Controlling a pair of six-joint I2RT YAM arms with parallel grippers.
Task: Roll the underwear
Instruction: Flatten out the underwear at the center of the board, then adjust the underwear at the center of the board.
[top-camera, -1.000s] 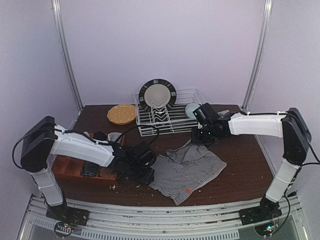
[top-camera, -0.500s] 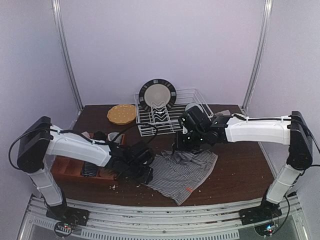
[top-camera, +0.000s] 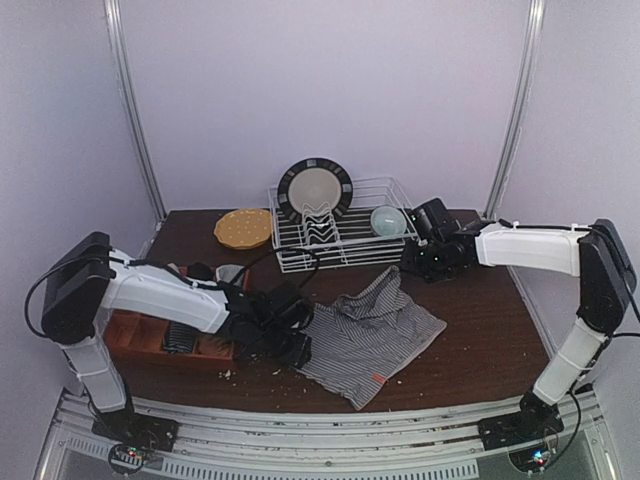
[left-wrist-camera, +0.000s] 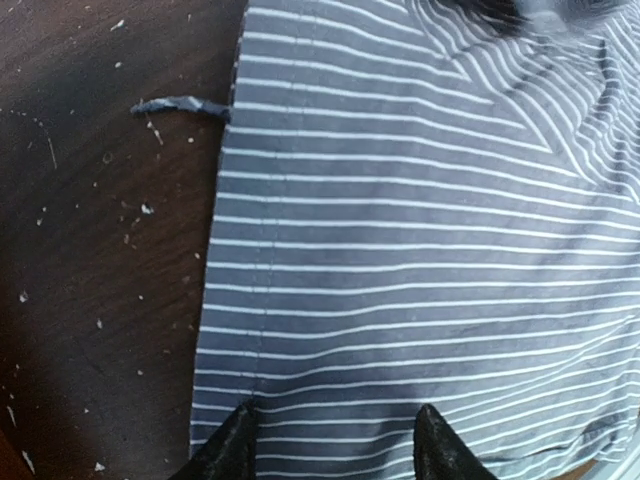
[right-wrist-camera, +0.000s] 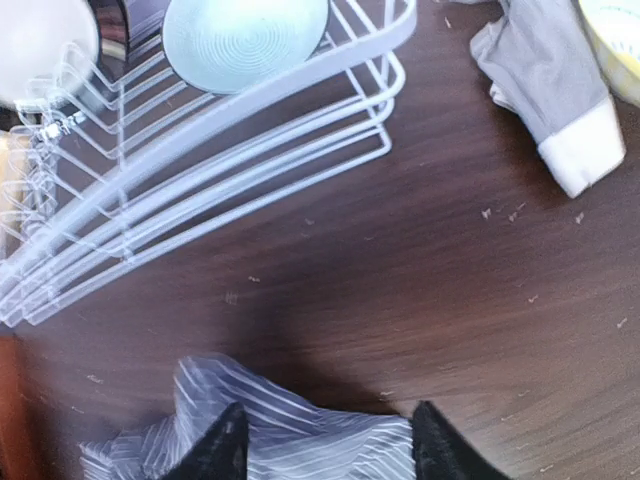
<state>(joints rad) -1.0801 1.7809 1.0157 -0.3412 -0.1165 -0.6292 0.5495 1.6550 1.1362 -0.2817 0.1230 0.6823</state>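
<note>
The dark white-striped underwear (top-camera: 372, 335) lies on the brown table, its far edge pushed up into a loose fold (top-camera: 385, 292). My left gripper (top-camera: 298, 348) stands open low over the garment's left edge; in the left wrist view its fingertips (left-wrist-camera: 236, 441) frame flat striped cloth (left-wrist-camera: 420, 230) and pinch nothing. My right gripper (top-camera: 412, 266) hovers open just beyond the fold, with the striped peak (right-wrist-camera: 300, 440) showing between and below its tips. A grey sock (right-wrist-camera: 545, 70) lies behind it near the rack.
A white wire dish rack (top-camera: 345, 245) holds a dark-rimmed plate (top-camera: 315, 190) and a pale teal bowl (top-camera: 385, 220). A yellow dish (top-camera: 243, 228) sits at the back left. A red-brown tray (top-camera: 140, 335) stands by the left arm. Crumbs dot the tabletop.
The right gripper swung left holding the garment's far edge, then opened and drew back right, leaving the edge bunched up. The left gripper stayed put.
</note>
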